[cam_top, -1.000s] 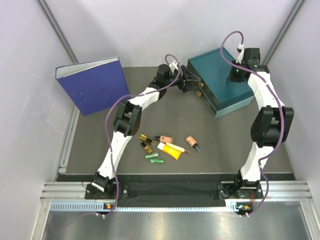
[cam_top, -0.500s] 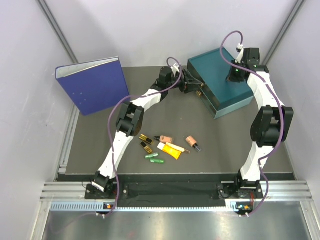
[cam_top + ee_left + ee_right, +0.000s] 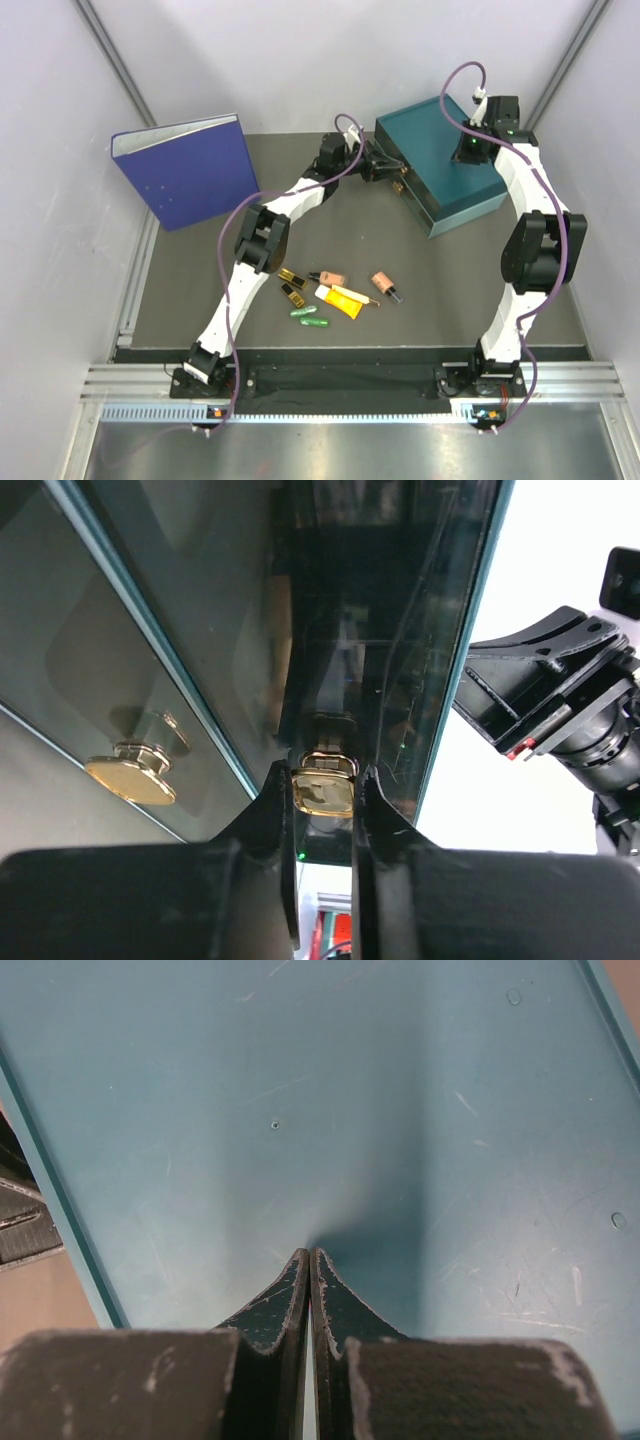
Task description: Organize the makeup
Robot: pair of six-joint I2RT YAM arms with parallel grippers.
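Observation:
The makeup lies loose on the mat in the top view: two gold-and-black cases [image 3: 287, 275], two green capsules [image 3: 309, 316], a yellow-orange tube [image 3: 342, 299] and two beige bottles [image 3: 330, 277] [image 3: 385, 284]. My left gripper [image 3: 388, 170] reaches to the front of the teal drawer box [image 3: 450, 165]. In the left wrist view my left gripper [image 3: 322, 780] is shut on a gold drawer knob [image 3: 322, 790], one finger on each side of it. My right gripper [image 3: 309, 1258] is shut and empty, its tips resting on the box's teal top [image 3: 350, 1110].
A second gold knob [image 3: 130, 778] sits on the drawer front below the gripped one. A large blue binder [image 3: 190, 170] stands at the back left. Grey walls close in both sides.
My left gripper's jaws have closed from wide open onto the gold knob, after the arm reached slightly nearer the box. The right arm and the makeup have not moved.

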